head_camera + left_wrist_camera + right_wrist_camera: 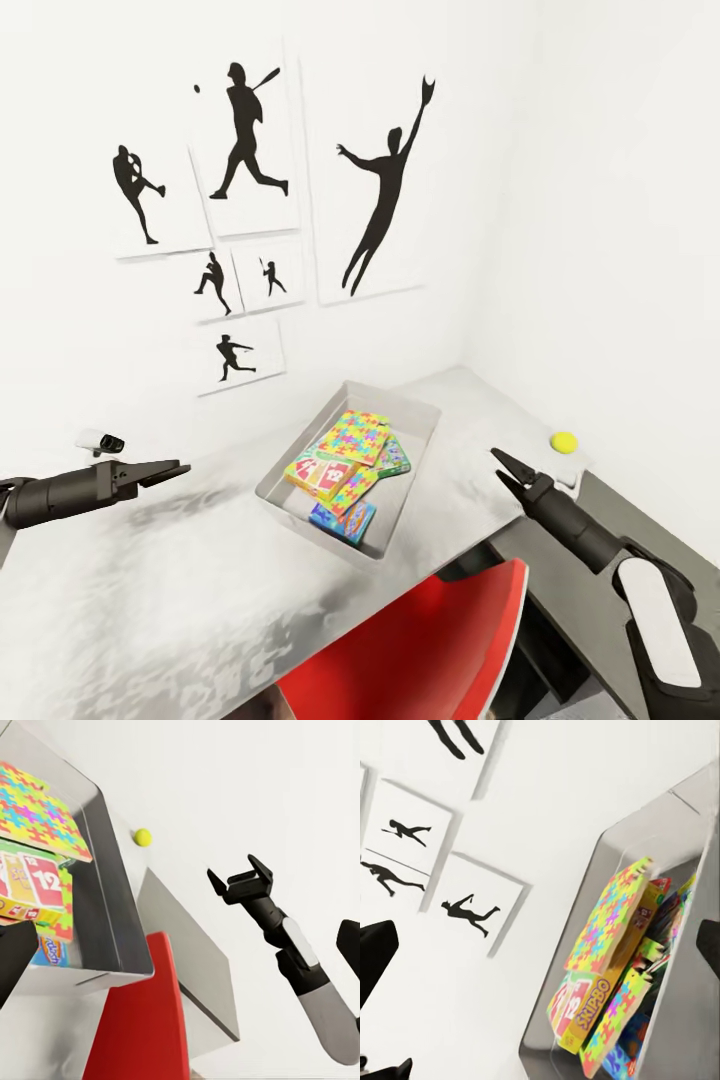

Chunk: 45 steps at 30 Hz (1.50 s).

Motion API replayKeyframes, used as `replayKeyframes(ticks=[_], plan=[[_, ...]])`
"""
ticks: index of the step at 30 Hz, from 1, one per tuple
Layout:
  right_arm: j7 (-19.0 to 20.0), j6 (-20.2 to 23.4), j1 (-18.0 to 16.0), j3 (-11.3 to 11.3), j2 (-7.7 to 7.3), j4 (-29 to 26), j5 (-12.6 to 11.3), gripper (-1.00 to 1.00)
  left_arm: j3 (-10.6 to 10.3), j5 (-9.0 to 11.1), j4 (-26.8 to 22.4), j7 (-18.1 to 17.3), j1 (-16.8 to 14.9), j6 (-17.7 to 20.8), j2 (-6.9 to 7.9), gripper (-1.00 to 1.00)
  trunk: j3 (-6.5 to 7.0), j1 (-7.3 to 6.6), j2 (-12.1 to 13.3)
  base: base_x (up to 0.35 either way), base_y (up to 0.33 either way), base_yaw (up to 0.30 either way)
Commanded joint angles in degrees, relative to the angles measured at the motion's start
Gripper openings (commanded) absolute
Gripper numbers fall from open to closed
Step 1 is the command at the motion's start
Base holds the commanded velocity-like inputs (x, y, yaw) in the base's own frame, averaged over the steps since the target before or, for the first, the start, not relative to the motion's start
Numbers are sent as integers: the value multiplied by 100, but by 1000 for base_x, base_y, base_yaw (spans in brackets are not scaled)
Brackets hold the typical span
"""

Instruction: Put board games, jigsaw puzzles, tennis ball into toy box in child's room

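While both arms hover over the table (150, 600), the left gripper (168, 469) shows its fingers wide apart with nothing between them, and the right gripper (506, 469) stands with its jaws parted and empty (the left wrist view shows this one best, at (240, 874)). The toy box (420, 408), a grey tray, sits on the pale tabletop between the two grippers and holds a jigsaw puzzle (354, 438) on top of the SKIP-BO box (318, 474), with a second puzzle and a blue box (345, 522) beneath. The tennis ball (565, 441) lies on the table near the wall corner, well apart from the toy box and beyond the right gripper, while a red chair (420, 650) stands at the near edge.
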Motion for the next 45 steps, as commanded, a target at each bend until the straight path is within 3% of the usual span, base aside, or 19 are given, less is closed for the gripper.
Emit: replayKeyframes(ticks=[1, 24, 45], plan=[[11, 34, 3, -21, 1, -2, -12, 100, 0, -2, -2, -23, -3, 61, 1, 100, -5, 4, -11, 0, -1, -197], [19, 5, 21, -53, 0, -7, 70, 100, 5, 5, -2, -23, -3, 62, -2, 100, 140, 4, -11, 0, 0, -213], [17, 4, 21, -68, 0, -7, 71, 100, 8, 5, -2, -23, -3, 62, -2, 100, 150, 4, -11, 0, 0, -18]])
